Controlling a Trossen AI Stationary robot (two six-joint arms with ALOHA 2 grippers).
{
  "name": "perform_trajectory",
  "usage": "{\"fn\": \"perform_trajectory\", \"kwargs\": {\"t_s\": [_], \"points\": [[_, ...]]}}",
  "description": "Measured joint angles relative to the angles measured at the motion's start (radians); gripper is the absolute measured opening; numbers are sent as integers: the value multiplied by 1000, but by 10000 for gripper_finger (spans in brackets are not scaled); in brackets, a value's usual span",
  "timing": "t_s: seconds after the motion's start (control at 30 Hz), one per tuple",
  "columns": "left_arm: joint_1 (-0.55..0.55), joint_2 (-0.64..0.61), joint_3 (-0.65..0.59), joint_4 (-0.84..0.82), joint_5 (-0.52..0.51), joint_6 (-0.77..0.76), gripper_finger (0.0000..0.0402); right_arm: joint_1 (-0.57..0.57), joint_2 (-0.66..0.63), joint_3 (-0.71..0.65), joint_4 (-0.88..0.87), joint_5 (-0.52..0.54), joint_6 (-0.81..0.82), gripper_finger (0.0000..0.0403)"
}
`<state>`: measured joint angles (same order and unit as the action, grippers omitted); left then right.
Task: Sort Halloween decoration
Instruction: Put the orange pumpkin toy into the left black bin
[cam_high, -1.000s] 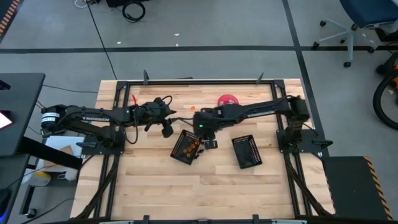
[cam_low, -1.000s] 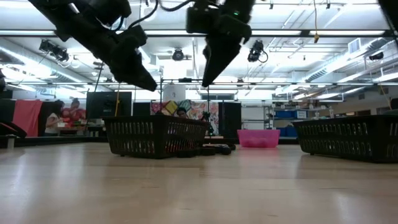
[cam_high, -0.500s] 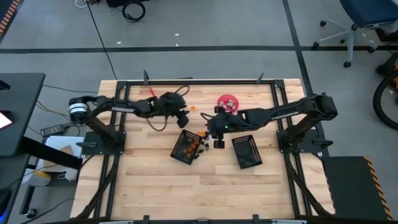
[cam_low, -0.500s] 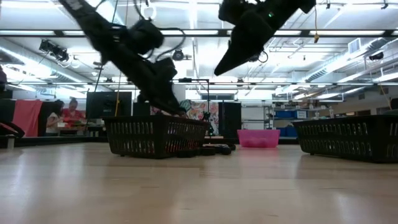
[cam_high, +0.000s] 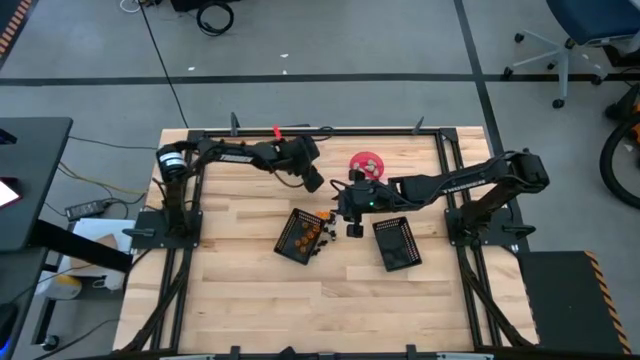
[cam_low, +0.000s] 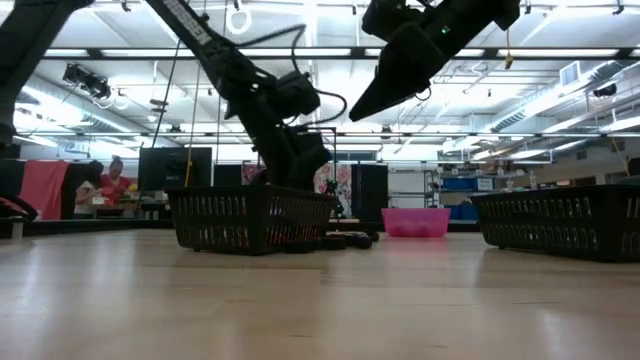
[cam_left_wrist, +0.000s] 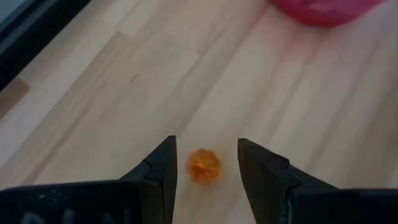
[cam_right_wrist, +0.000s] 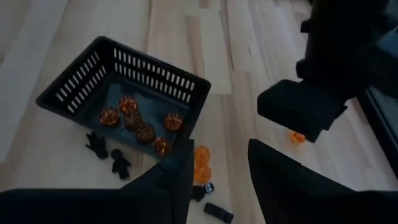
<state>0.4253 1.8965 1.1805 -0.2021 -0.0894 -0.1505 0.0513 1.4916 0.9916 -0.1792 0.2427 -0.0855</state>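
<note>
A tiny orange roundish piece (cam_left_wrist: 204, 165) lies on the bare wood near the pink bowl (cam_high: 366, 163). My left gripper (cam_high: 312, 180) is open and low over the table, one finger on either side of that piece, with a gap on both sides. My right gripper (cam_high: 352, 222) is open and empty, held high (cam_low: 362, 108) beside the left black mesh basket (cam_high: 303, 236). That basket holds several orange pieces (cam_right_wrist: 140, 127). Two orange pieces (cam_right_wrist: 202, 163) and black pieces (cam_right_wrist: 107, 152) lie on the table beside the basket.
A second black mesh basket (cam_high: 397, 243) stands to the right of the first. The pink bowl stands toward the far edge, close to my left gripper. The black frame (cam_high: 320, 130) rims the table. The near half of the table is bare wood (cam_high: 330, 310). People show in the room behind (cam_low: 105, 185).
My left gripper has gone toward the table's right and far edges and down, to the lone orange piece near the pink bowl. My right gripper has gone a little toward the right edge and up, then kept still.
</note>
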Motion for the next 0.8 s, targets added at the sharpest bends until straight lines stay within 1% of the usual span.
{"fn": "perform_trajectory", "kwargs": {"t_s": [0.1,0.3,0.47,0.53,0.6,0.8], "points": [[12,25,20,1,-3,2,142,0,0,0,0,0,-1,155],[16,37,18,-51,-2,13,142,0,0,0,6,0,-13,155],[8,48,18,-44,2,31,142,0,0,0,27,-1,-22,155],[7,65,19,-15,7,34,142,0,0,0,29,-7,-20,155],[9,84,19,-22,16,34,142,1,0,0,29,-8,-19,155],[8,107,24,-18,6,34,142,2,1,0,23,-9,-13,155]]}}
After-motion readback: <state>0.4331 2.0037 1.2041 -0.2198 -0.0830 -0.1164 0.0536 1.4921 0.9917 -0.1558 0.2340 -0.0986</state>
